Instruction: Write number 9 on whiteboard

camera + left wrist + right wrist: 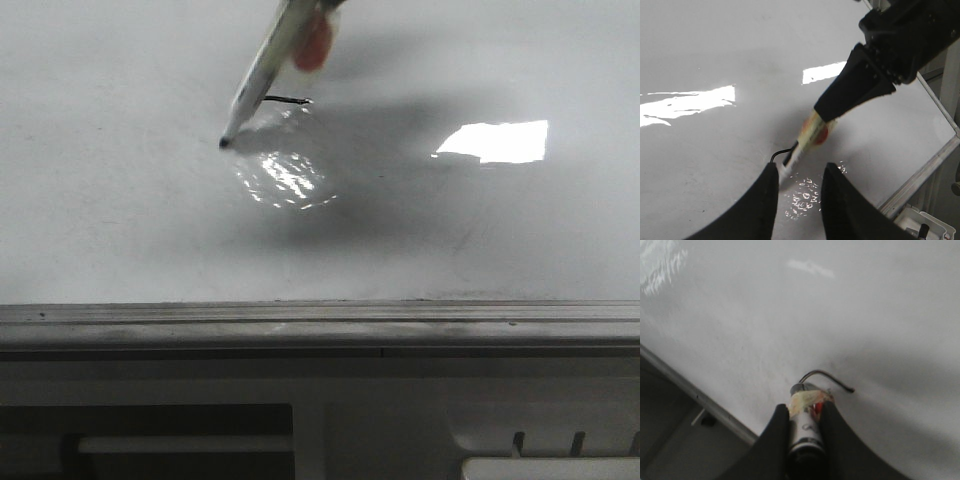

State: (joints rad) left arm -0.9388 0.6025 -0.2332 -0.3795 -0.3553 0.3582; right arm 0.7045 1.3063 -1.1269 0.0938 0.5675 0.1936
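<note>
Number 9: only a short curved black stroke is showing, lying on the whiteboard just behind the pen tip.
Whiteboard: glossy white, lying flat as the worktop, glare patches shining; grey ledge is running along its near edge.
Marker: white barrel is slanting down, dark tip touching the board.
Label: tan and red band around the barrel; any print is too blurred to read.
Right pincer: clamping the marker's barrel.
Left pincer: fingers standing apart, gripping nothing, hovering near the stroke.
</note>
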